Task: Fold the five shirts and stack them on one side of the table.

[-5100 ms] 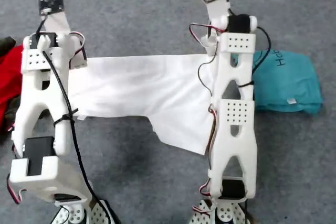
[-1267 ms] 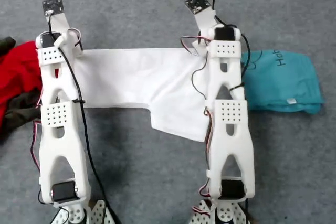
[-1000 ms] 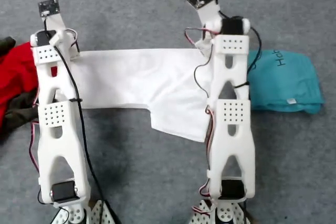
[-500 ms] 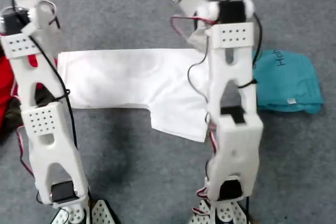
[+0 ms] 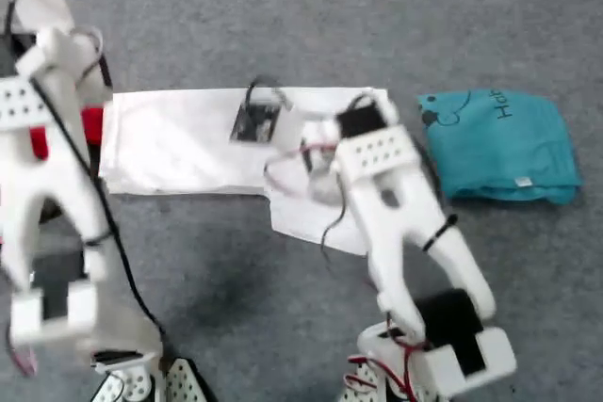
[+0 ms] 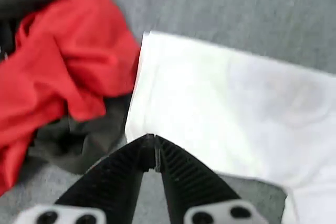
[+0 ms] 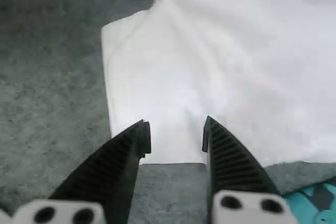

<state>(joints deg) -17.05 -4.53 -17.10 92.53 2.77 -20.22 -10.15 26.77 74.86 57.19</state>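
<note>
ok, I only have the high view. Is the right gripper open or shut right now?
Observer: Open. The right wrist view shows the right gripper with fingers apart over the white shirt and nothing between them.
Operator: and the left?
Observer: Shut. The left gripper has its fingertips together and holds nothing. It is over the white shirt's edge, beside the red shirt.
Operator: an arm blocks that corner for me. Anything else there?
Observer: A dark garment lies partly under the red shirt.
</note>
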